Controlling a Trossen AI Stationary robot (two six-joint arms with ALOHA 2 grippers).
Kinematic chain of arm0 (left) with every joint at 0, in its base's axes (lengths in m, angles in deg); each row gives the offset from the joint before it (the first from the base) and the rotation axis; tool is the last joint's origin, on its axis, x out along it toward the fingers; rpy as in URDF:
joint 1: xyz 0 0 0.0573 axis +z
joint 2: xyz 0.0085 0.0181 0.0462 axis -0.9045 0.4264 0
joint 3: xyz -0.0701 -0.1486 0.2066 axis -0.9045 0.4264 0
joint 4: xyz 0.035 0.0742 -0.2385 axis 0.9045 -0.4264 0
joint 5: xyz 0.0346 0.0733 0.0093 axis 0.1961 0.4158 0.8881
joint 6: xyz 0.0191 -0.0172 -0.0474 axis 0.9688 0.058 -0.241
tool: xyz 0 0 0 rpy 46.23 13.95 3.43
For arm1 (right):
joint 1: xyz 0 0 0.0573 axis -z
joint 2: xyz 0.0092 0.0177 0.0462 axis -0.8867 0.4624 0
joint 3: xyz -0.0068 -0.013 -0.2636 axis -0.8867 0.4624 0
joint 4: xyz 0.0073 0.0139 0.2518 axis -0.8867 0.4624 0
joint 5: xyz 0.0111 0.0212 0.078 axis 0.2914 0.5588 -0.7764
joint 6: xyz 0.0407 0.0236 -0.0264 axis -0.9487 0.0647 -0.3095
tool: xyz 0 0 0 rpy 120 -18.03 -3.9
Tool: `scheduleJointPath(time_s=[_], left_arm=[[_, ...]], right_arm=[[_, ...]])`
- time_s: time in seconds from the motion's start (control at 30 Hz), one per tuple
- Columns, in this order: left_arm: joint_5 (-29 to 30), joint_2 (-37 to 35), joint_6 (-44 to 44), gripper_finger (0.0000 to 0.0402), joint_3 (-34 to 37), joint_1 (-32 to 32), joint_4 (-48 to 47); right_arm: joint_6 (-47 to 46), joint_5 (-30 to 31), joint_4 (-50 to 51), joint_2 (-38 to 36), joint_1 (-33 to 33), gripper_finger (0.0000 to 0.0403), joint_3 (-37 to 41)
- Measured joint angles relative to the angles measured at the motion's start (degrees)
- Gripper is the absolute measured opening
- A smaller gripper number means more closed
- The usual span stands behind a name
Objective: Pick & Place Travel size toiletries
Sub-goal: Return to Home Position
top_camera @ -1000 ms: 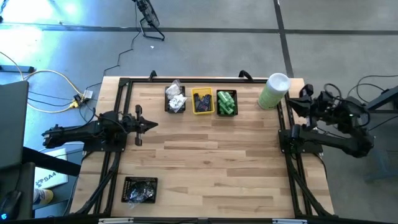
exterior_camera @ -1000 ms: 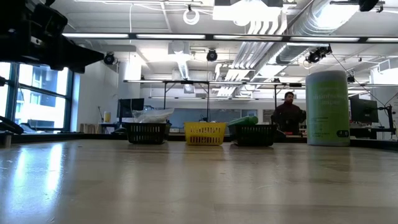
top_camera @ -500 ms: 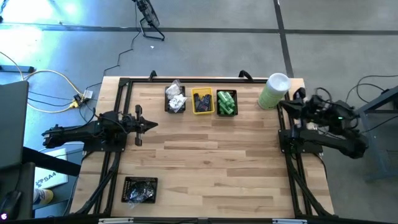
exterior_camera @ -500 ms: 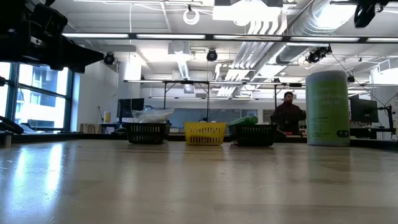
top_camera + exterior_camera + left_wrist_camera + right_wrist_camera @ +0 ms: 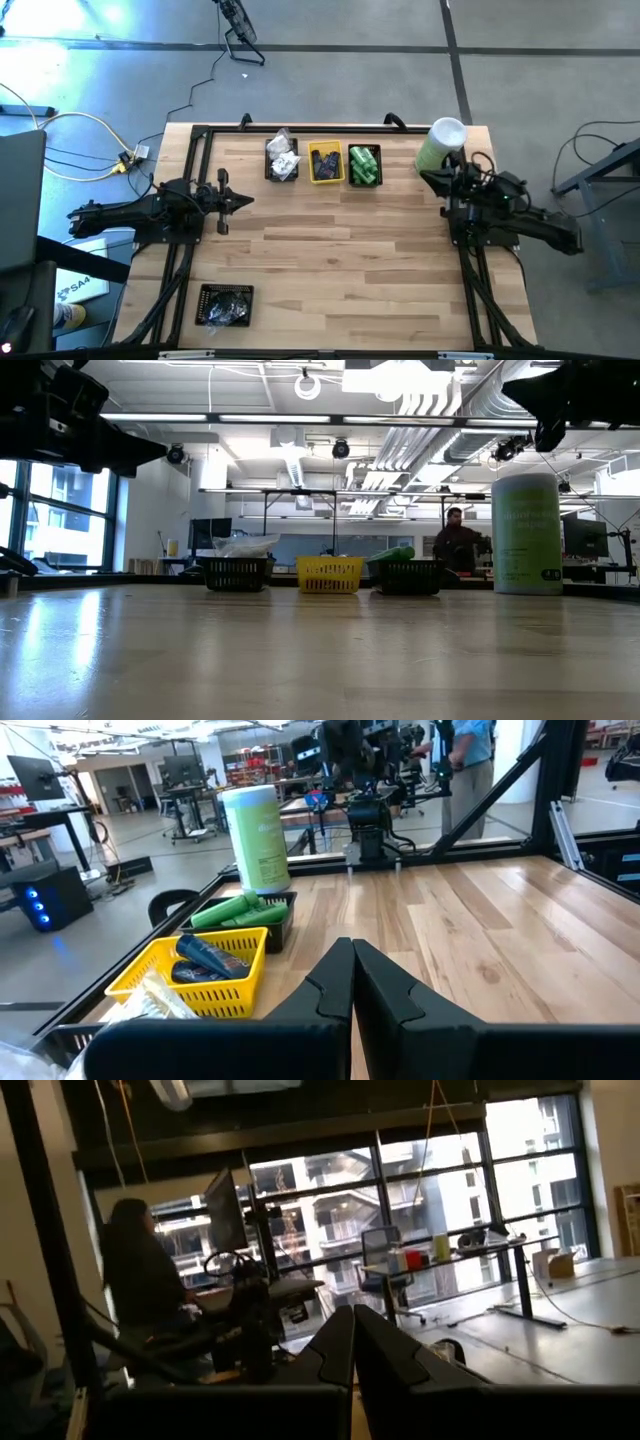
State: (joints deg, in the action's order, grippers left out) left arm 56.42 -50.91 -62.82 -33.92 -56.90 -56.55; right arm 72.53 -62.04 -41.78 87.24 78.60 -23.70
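Note:
The travel size toiletries lie in bins along the far edge: white packets (image 5: 282, 158) in a black bin, dark tubes (image 5: 324, 162) in a yellow bin (image 5: 232, 987), and green bottles (image 5: 364, 166) in another black bin. A fourth black bin (image 5: 226, 304) with dark pieces sits near the front left corner. My left gripper (image 5: 246, 200) hovers shut at the table's left side, pointing level toward the right. My right gripper (image 5: 424, 178) is shut at the right edge, beside the pale-green cylinder (image 5: 441, 146), its fingers (image 5: 340, 1348) pointing slightly upward. Neither holds anything.
The tall pale-green cylinder with a white lid (image 5: 526, 532) stands at the far right corner, close to my right gripper. A black frame (image 5: 196, 180) runs along the table's left, right and far edges. A person (image 5: 455, 545) stands in the room beyond the table.
My right arm has come down and swung from beyond the right edge toward the table's left, ending next to the cylinder; it now shows at the top right of the low view. Its fingers stay shut. The person behind the table has shifted a little.

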Motion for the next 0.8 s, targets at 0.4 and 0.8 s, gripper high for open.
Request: scheduleJointPath(time_s=[0.4,0.8], left_arm=[[0.0,0.0,0.0,0.0001,0.0,0.0,0.0],[0.0,0.0,0.0,0.0001,0.0,0.0,0.0]], right_arm=[[0.2,-0.2,-5.9,0.0,0.0,0.0005,9.0],[5.0,2.0,3.1,0.3,0.0,0.0004,9.0]])
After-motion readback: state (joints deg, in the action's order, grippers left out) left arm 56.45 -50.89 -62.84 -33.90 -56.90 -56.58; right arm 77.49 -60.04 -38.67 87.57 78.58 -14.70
